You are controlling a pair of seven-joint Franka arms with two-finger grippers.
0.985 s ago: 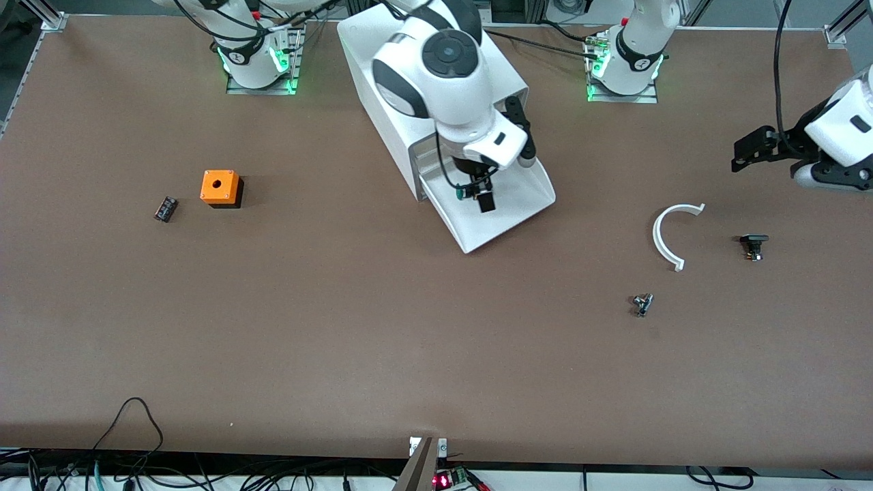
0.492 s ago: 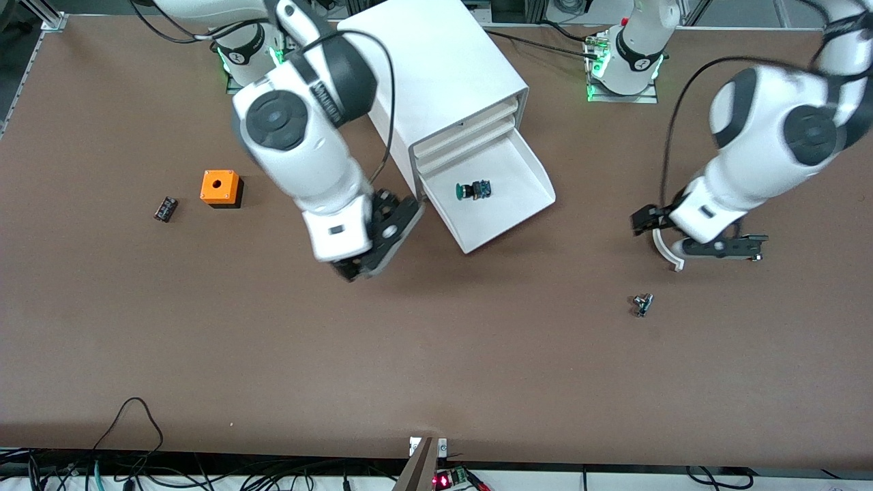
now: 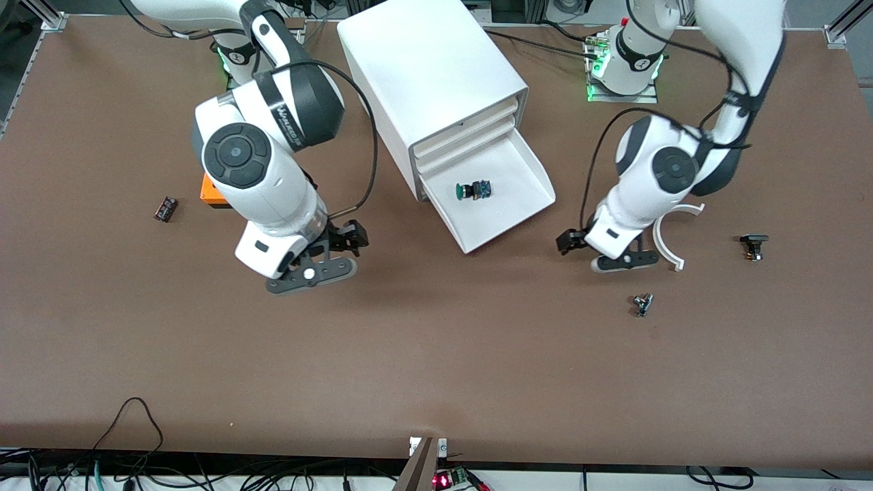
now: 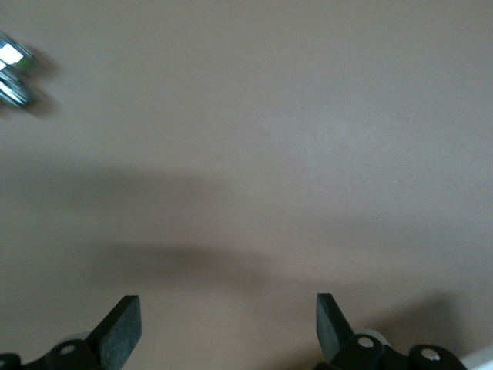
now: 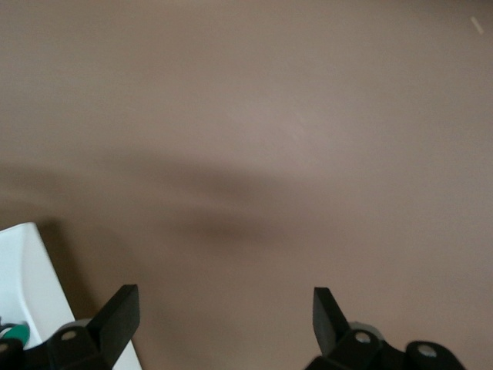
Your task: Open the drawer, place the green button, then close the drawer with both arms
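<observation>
The big white cabinet (image 3: 436, 75) has its lowest drawer (image 3: 508, 228) pulled open. The green-capped button (image 3: 474, 191) lies on its side in that drawer, free of both grippers. My right gripper (image 3: 327, 262) is open and empty over bare table beside the drawer, toward the right arm's end. The right wrist view shows its gripper (image 5: 223, 317) open, the drawer's corner (image 5: 27, 285) and a bit of the green cap (image 5: 14, 333). My left gripper (image 3: 617, 262) is open and empty over bare table beside the drawer, toward the left arm's end; it is also open in its wrist view (image 4: 226, 324).
The orange box (image 3: 210, 194) is partly hidden by the right arm, with a small black part (image 3: 166, 209) beside it. Near the left gripper lie a white curved piece (image 3: 672, 239), a black-capped part (image 3: 753, 245) and a small metal part (image 3: 642, 304), the last also in the left wrist view (image 4: 14, 65).
The right gripper left the button in the drawer and moved off to the table beside it. The left arm swung in from the table's end toward the drawer.
</observation>
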